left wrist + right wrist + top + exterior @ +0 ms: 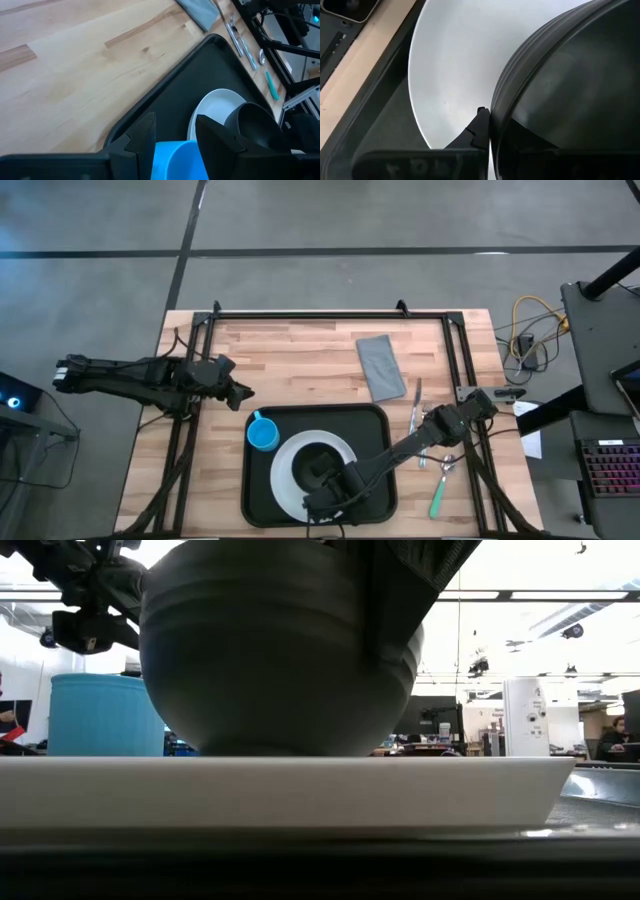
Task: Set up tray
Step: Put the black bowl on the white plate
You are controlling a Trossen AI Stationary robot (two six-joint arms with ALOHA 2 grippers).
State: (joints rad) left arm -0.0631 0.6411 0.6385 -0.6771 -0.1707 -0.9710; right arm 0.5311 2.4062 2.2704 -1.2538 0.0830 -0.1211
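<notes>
My right gripper (318,498) clamps the black bowl's (318,467) rim, one finger inside, seating it on the white plate (285,470) centred in the tray (372,425) at the tabletop's near edge; left gripper (243,392) waits released beside the blue cup (263,433).

Robotics lab, concrete floor (100,220), ceiling strip lights (540,598), workstations behind

The right arm hides the bowl (318,463) rim and its jaws (high view), the grip unclear.
</notes>
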